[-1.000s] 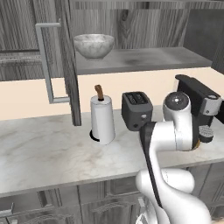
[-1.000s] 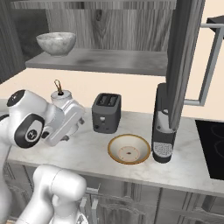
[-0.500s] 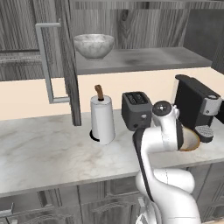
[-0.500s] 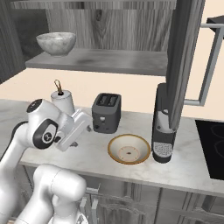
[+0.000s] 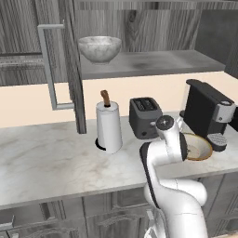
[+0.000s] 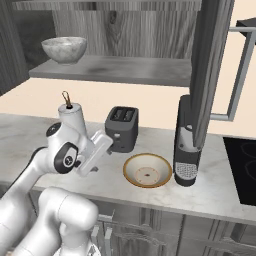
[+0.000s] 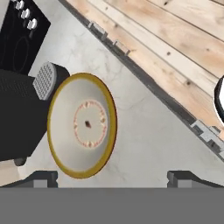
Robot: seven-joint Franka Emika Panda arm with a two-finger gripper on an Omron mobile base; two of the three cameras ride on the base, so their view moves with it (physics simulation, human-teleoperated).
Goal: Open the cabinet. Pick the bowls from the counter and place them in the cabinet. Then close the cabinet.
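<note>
From the left base view my arm (image 5: 162, 153) covers the left side of the tan bowl (image 5: 201, 148), and in the hand view the coffee machine (image 7: 17, 113) runs off the left edge.

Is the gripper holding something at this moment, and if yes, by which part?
Nothing is held. The gripper is open above the counter, and the tan bowl lies untouched ahead of its fingertips.

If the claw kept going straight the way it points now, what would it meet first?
Probably the tan bowl on the counter, beside the coffee machine. The open claw looks down on it, though it may land on marble next to the rim; depth is unclear.
</note>
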